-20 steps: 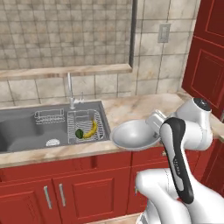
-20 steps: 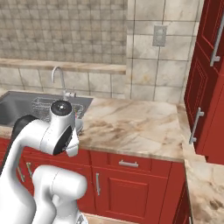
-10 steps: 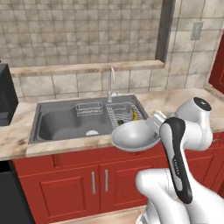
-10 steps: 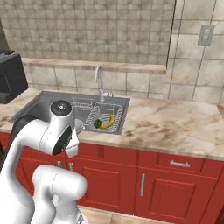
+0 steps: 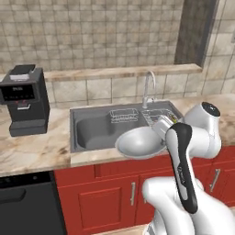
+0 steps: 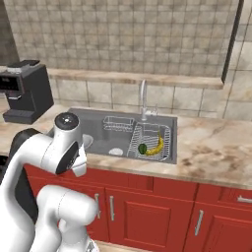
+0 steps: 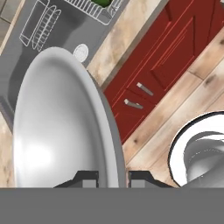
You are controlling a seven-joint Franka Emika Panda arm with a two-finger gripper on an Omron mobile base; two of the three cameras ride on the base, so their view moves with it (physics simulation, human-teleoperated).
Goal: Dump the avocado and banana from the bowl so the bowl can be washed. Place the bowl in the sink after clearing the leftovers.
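Gripping the unmarked bowl (image 5: 137, 142) rim, gripper (image 7: 112, 177) in front of sink (image 5: 92, 131).

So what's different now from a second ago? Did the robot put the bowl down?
No. The whole robot drove left along the counter, so the sink slid across both base views and a black coffee machine came into sight. The gripper stays shut on the rim of the empty bowl, carried at the counter's front edge by the sink. The banana and avocado still lie in the wire rack in the sink.
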